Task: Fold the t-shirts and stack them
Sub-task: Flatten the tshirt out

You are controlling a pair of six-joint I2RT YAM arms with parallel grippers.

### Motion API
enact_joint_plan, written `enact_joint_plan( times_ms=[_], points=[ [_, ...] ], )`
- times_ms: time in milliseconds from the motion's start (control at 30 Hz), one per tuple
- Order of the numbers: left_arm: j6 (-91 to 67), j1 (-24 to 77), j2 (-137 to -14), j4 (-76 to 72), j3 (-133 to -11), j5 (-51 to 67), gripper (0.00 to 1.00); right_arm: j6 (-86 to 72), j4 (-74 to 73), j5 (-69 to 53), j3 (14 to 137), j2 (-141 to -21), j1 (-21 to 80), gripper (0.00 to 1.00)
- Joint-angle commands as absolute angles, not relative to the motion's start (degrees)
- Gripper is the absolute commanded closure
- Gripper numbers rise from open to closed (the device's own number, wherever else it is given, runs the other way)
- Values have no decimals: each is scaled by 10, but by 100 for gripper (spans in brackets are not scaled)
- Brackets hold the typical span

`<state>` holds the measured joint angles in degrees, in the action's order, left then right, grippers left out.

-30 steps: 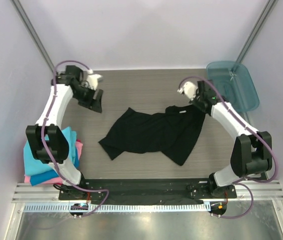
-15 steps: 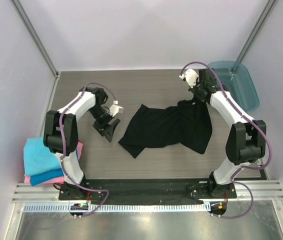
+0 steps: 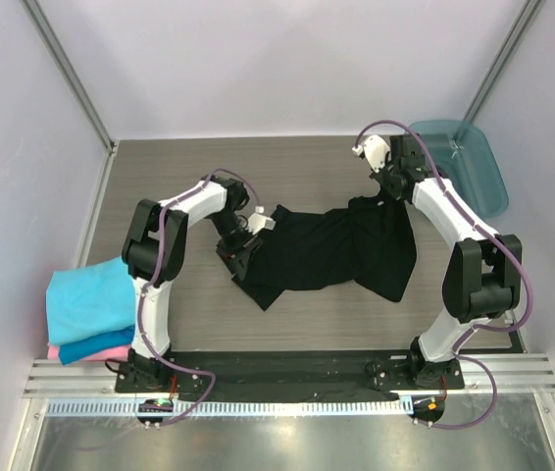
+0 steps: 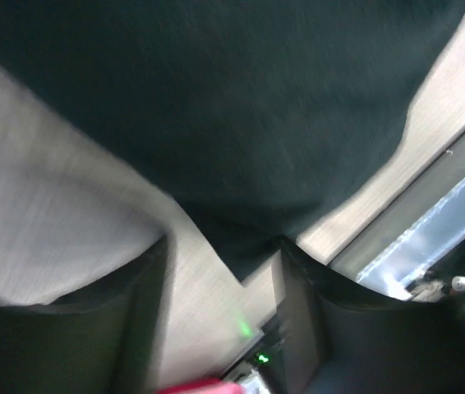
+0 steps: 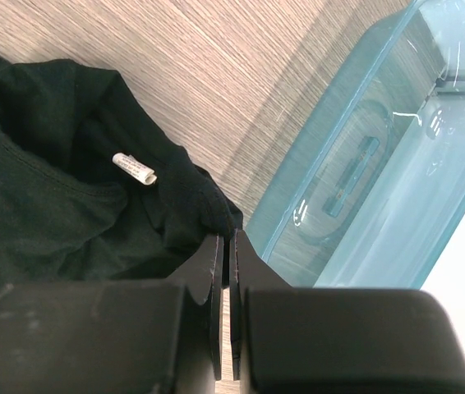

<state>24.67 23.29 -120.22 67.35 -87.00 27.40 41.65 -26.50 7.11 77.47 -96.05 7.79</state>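
Motion-blurred black t-shirt (image 4: 216, 107) in left wrist view

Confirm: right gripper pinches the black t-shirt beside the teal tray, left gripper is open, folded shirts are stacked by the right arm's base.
Wrong on the stack: the top external view shows the folded shirts by the left arm's base. The rest holds: right gripper shut on the black t-shirt beside the teal tray, left gripper open.

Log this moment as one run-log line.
right claw: shut on black shirt by collar | left claw: open over black shirt edge | folded stack: near-left corner | black shirt: crumpled, unfolded
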Motion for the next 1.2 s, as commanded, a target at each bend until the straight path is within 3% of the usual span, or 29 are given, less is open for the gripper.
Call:
enact_joint_plan(
  times_ms=[0,67,100,233,400,500,700,867,1067,1133,1167],
  points=[
    [228,241,-1226,664,-898,300,52,411,-259,70,791,-954,79,99],
    [228,241,-1231,676,-908,305,70,410,-258,70,790,-953,79,99],
    [229,241,-1232,682,-914,307,86,410,-256,71,789,-951,79,99],
    [237,232,-1161,709,-911,310,100,403,-257,72,788,-937,78,99],
    [261,200,-1002,715,-886,247,100,320,-318,12,800,-847,79,99],
    [307,181,-913,743,-890,224,100,266,-374,-88,796,-755,79,99],
    [423,174,-863,781,-925,144,100,212,-367,-119,766,-650,78,99],
    [480,137,-1001,752,-1036,119,100,193,-297,-112,784,-742,72,99],
    [496,128,-1357,806,-1487,34,100,123,-238,-150,917,-977,7,99],
    [477,129,-1414,811,-1569,6,77,141,-253,-146,960,-1018,7,99],
    [457,129,-1414,790,-1551,-27,64,148,-261,-145,968,-1040,7,99]
  ],
)
